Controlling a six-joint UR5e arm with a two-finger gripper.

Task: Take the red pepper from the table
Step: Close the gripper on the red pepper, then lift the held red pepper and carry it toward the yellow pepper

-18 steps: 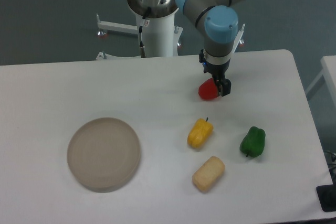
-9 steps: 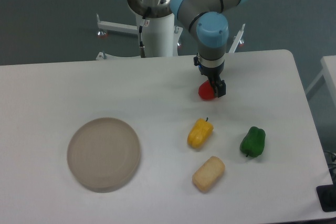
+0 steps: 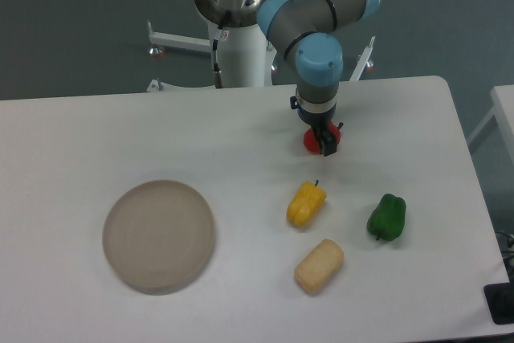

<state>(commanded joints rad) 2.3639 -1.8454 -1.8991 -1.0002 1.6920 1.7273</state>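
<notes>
**Gripper over the red pepper at the back of the table**

Toward twelve o'clock on the table (image 3: 96,126), just right of centre, I saw the gripper (image 3: 324,140) hanging straight down from the arm (image 3: 320,58), its dark fingers (image 3: 328,146) still well above the white surface. The red pepper (image 3: 310,141) sat right beneath the tool and was mostly covered by it. I could make out only slivers of glossy red: a larger patch at nine o'clock from the fingers and a thin edge at three o'clock. So the pepper lay on both sides of the fingers as I saw them, directly under the wrist. The pepper still rested on the tabletop. Whether the fingers were spread around it or pressed against it, I could not tell from this view, because the wrist blocked my line of sight.

From the gripper, the yellow pepper (image 3: 306,203) lay at six o'clock, apart from it, stem pointing back toward the arm. A pale yellow block (image 3: 319,266) lay farther out along the same line, near the front edge. The green pepper (image 3: 387,217) sat at about four o'clock from the gripper, well apart. A round tan plate (image 3: 158,235) lay far off at about eight o'clock, on the left half of the table. Behind the table, at twelve o'clock, stood the arm's white pedestal (image 3: 239,54).
</notes>
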